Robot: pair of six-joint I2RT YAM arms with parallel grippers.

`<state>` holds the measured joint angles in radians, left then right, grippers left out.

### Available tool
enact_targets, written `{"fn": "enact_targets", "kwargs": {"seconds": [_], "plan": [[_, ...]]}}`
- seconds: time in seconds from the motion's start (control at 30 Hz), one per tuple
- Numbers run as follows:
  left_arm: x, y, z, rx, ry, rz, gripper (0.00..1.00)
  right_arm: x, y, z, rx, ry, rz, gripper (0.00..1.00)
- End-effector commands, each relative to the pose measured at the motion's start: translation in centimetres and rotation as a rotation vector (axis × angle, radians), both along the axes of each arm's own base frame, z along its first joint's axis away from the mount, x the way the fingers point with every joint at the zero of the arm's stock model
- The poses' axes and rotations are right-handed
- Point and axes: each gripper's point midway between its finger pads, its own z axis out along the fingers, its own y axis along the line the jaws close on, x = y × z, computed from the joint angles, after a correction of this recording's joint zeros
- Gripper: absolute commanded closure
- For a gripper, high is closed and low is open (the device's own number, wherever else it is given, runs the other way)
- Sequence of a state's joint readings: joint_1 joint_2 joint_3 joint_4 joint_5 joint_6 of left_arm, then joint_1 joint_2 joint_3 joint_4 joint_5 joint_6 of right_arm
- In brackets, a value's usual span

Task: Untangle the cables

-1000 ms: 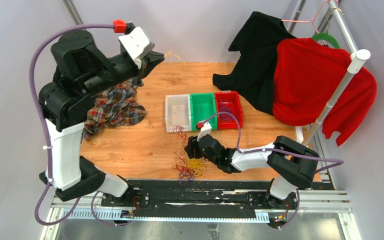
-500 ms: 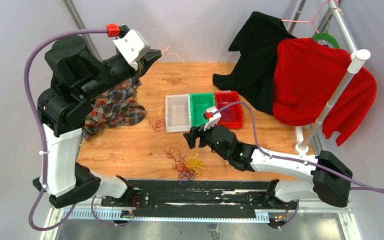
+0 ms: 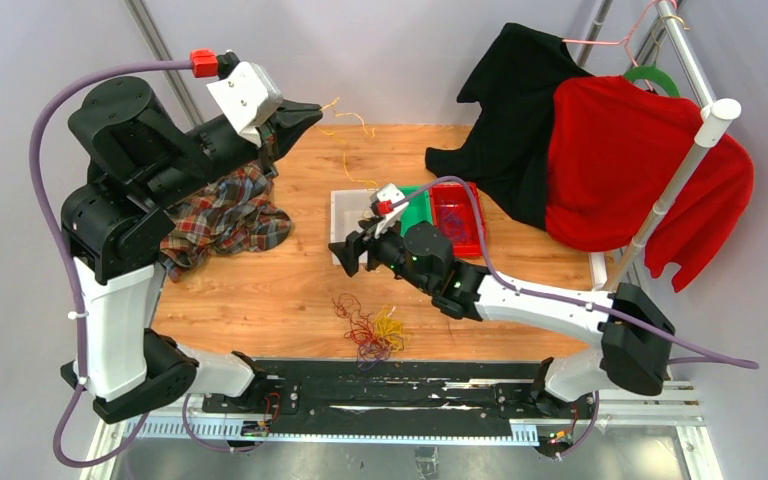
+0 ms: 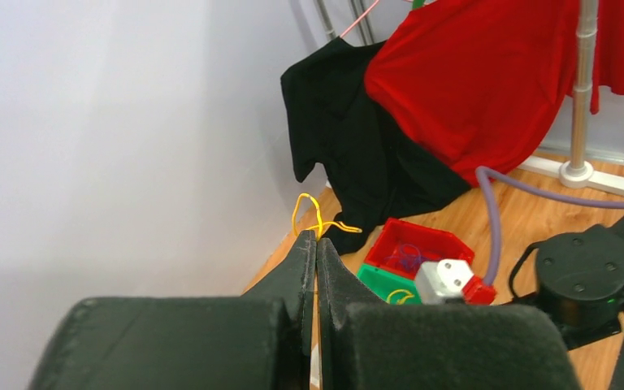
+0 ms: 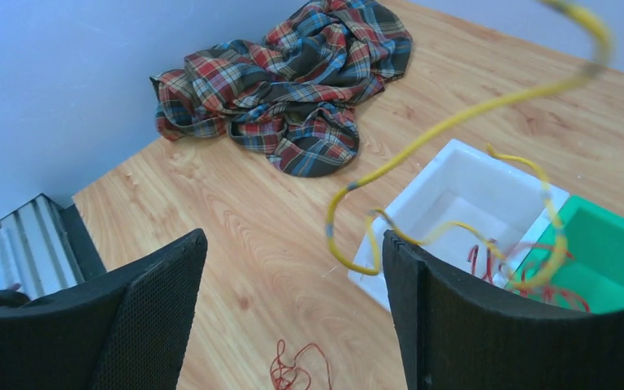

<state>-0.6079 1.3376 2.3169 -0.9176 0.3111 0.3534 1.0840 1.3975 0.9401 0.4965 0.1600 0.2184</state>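
My left gripper (image 3: 310, 111) is raised at the back left, shut on a thin yellow cable (image 3: 344, 150). The left wrist view shows that cable's loops (image 4: 312, 213) sticking out past the pinched tips (image 4: 317, 236). The strand hangs down toward the white bin (image 3: 341, 208). My right gripper (image 3: 346, 252) hovers open by that bin's front-left corner with nothing between its fingers. In its wrist view the yellow cable (image 5: 455, 122) dangles just ahead of the jaws (image 5: 294, 237). A tangled pile of red, yellow and purple cables (image 3: 372, 332) lies on the table near the front edge.
Three bins stand in a row: white (image 5: 463, 183) and empty, green (image 5: 609, 252), and red (image 4: 418, 248) holding purple strands. A plaid cloth (image 3: 225, 215) lies at the left. Black and red garments (image 3: 620, 160) hang on a rack at the right.
My right gripper opened wide and swung from the cable pile up and left to the white bin. My left gripper rose slightly, drawing the yellow cable up.
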Motion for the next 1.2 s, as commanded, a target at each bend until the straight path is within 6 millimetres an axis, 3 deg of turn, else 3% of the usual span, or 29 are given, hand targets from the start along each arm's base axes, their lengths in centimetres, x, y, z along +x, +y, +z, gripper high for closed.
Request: {"fn": "enact_targets", "kwargs": {"seconds": [0.0,0.17,0.33,0.57,0.77,0.97,1.17], "plan": [[-2.0,0.0,1.9,-0.057,-0.033,-0.059,1.0,1.8,0.5,0.7,-0.04,-0.069,-0.062,0.22],[-2.8,-0.1,2.2,-0.066,-0.038,-0.085,1.0,2.5,-0.7,0.0,-0.08,-0.079,-0.118,0.24],[-3.2,-0.2,2.3,-0.074,-0.032,-0.104,1.0,2.3,-0.8,-0.3,-0.085,-0.061,-0.113,0.32],[-3.0,-0.1,2.3,-0.065,-0.044,-0.094,1.0,-2.0,0.0,-1.0,-0.02,0.049,0.097,0.36],[-2.3,-0.5,1.8,-0.049,-0.037,-0.093,1.0,-4.2,-1.9,-3.5,-0.012,0.139,0.134,0.27],[-2.4,-0.7,1.8,-0.053,-0.032,-0.1,1.0,-3.9,-3.2,-4.6,-0.052,0.163,0.094,0.25],[-2.9,-0.8,2.1,-0.067,-0.027,-0.115,1.0,-1.5,-2.8,-4.2,-0.081,0.133,0.027,0.25]]}}
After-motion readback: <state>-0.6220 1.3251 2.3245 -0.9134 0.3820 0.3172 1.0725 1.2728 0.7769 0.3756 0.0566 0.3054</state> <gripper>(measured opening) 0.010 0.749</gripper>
